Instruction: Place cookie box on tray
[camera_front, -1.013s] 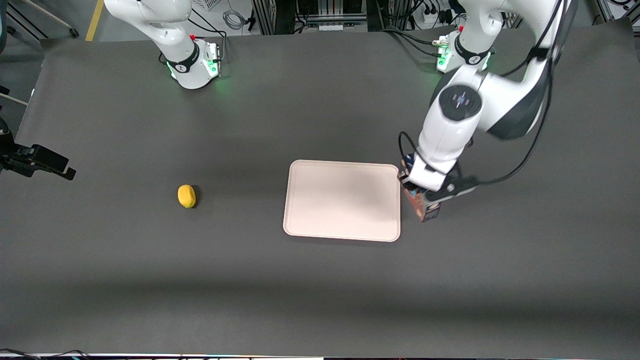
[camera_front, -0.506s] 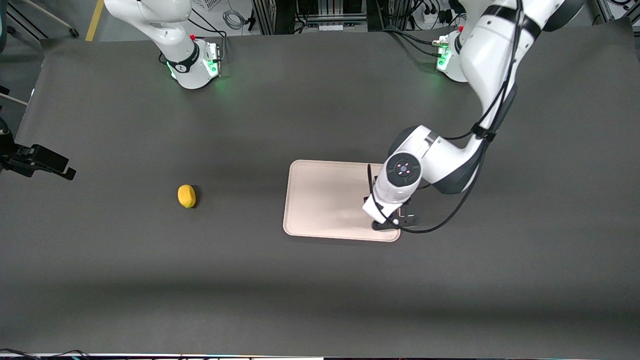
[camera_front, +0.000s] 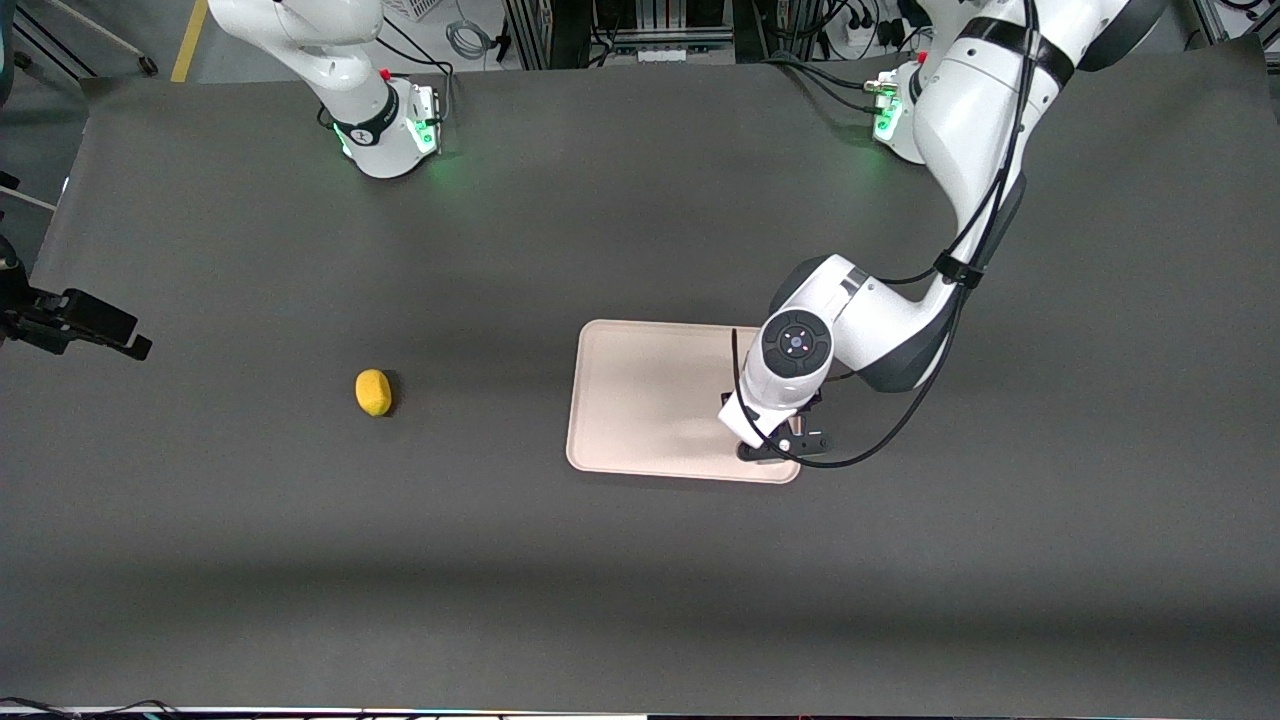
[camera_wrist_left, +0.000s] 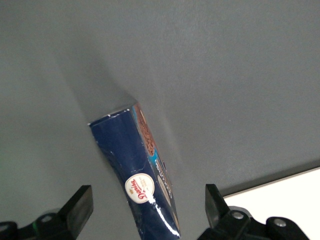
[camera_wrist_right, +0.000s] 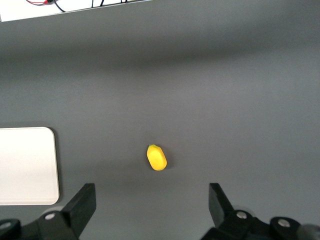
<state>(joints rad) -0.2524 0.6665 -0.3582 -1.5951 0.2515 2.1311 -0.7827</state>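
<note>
The cookie box (camera_wrist_left: 137, 165), navy blue with a round white-red logo, leans tilted between the fingers of my left gripper (camera_wrist_left: 146, 210). The fingers stand wide apart with a gap on each side of the box, so the gripper is open. The box's lower end rests on a grey surface, and a white patch of the tray (camera_wrist_left: 280, 192) shows beside one finger. In the front view the gripper (camera_front: 770, 440) is over the corner of the tray (camera_front: 650, 400) that is nearer the camera, toward the working arm's end. The box is hidden there under the hand.
A small yellow lump (camera_front: 372, 391) lies on the dark table toward the parked arm's end, well apart from the tray. It also shows in the right wrist view (camera_wrist_right: 156, 157), with a part of the tray (camera_wrist_right: 25, 165).
One second ago the gripper held the box beside the tray's edge toward the working arm's end. It has since moved over the tray's near corner, and has shifted only slightly in the last half second.
</note>
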